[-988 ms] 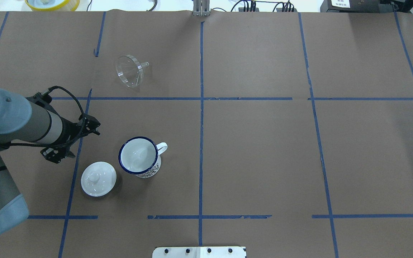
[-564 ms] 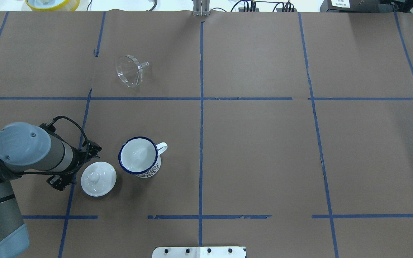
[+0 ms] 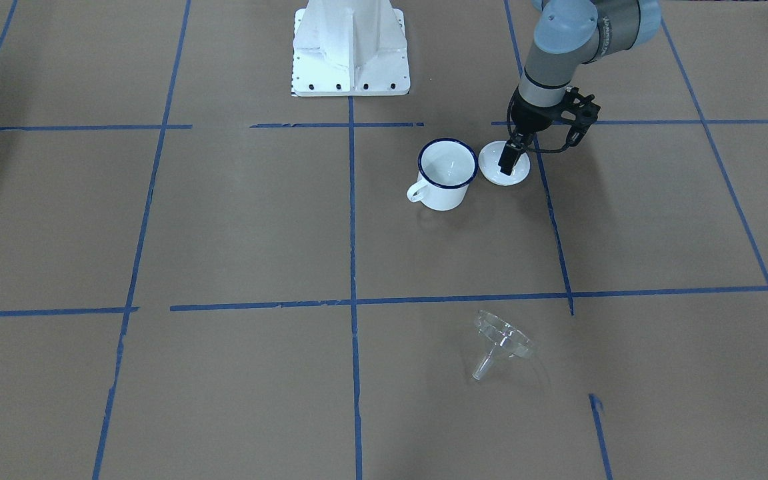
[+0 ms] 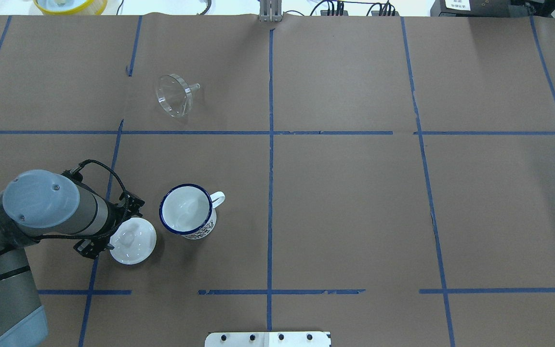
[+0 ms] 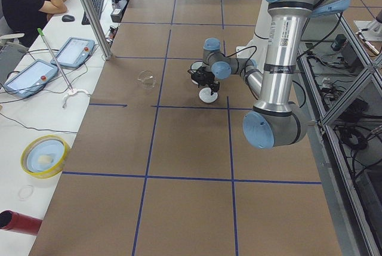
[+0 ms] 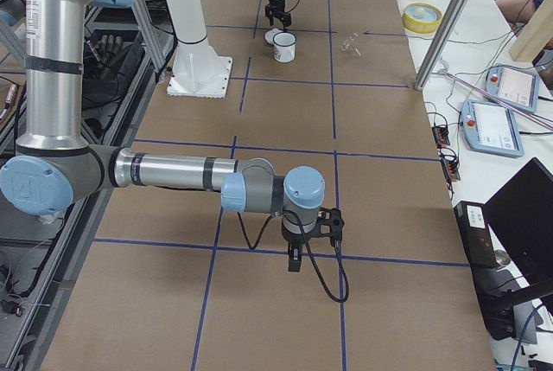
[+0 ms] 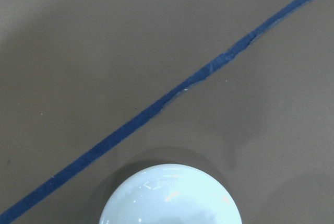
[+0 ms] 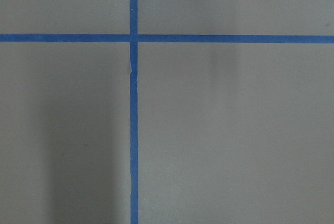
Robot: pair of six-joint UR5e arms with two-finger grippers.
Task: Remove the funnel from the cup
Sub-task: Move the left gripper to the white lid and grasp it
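Black left gripper (image 3: pixel 508 162) is held over white lid (image 4: pixel 136 245), just beside cup (image 4: pixel 185 210); it is open, same for right gripper (image 6: pixel 294 260). Funnel (image 4: pixel 175 95) is laid sideways outside cup, well apart, nearer far edge, w/ table (image 4: pixel 354 207) surface all around it.

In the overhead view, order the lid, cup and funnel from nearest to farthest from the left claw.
1. White lid, directly under the left claw.
2. Cup, just right of the lid.
3. Funnel, lying toward the far edge.
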